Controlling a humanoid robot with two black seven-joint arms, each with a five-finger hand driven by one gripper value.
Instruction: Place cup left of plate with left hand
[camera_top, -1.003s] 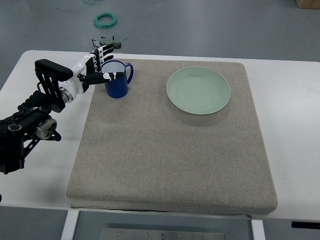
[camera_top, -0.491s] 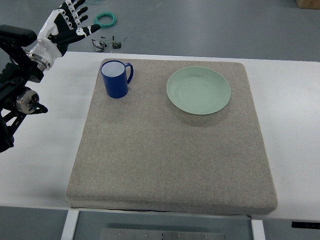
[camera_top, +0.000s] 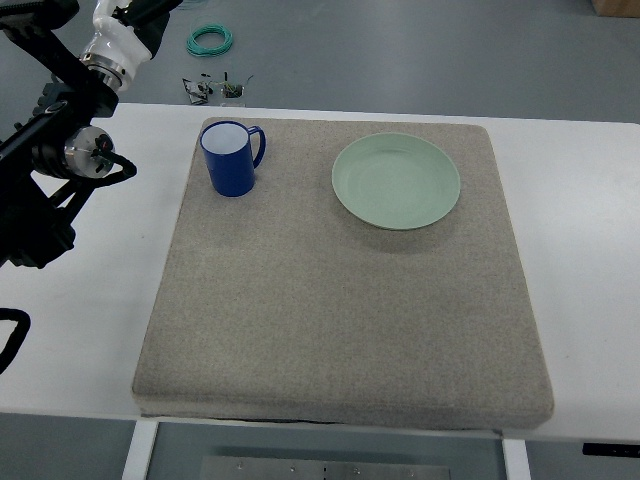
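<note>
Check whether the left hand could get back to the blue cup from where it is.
Probably yes. The blue cup stands upright and alone at the mat's far left corner, apart from the green plate. The left hand is raised at the picture's top left, and nothing lies between it and the cup.

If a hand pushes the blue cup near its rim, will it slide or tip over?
The cup looks taller than wide, so a high push would probably tip it. The grey mat seems rough, likely resisting sliding. Its side handle may make it turn.
</note>
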